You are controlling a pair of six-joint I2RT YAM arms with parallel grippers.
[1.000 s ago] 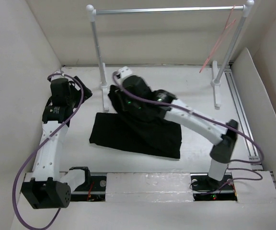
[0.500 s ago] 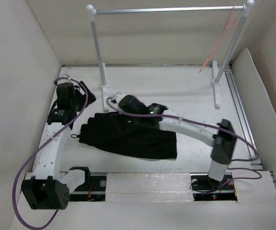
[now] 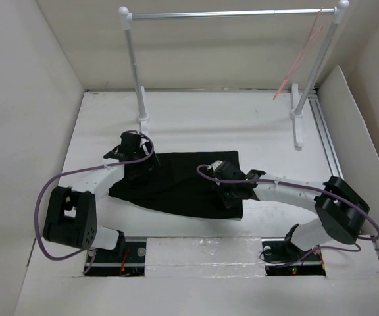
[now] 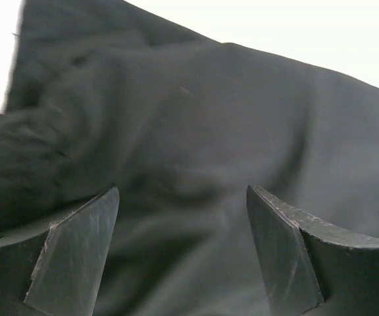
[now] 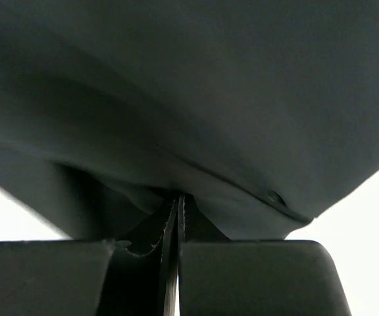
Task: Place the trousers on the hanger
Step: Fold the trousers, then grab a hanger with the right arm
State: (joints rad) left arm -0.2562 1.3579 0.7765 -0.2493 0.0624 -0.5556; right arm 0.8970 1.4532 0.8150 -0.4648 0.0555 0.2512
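Note:
The black trousers lie spread on the white table, mid-front. My left gripper hovers at their back-left corner. In the left wrist view it is open, with the black fabric lying under and between the fingers. My right gripper is low on the trousers' right part. In the right wrist view it is shut on a fold of the fabric. The thin pinkish-red hanger hangs tilted from the right end of the rail, far from both grippers.
A silver rail on two white posts stands across the back of the table. A white panel and a metal track run along the right side. A wall slopes along the left.
My right gripper has moved from the back left to the front right, pulling the trousers flatter and wider. My left arm has swung in from the left edge to the trousers' back-left corner.

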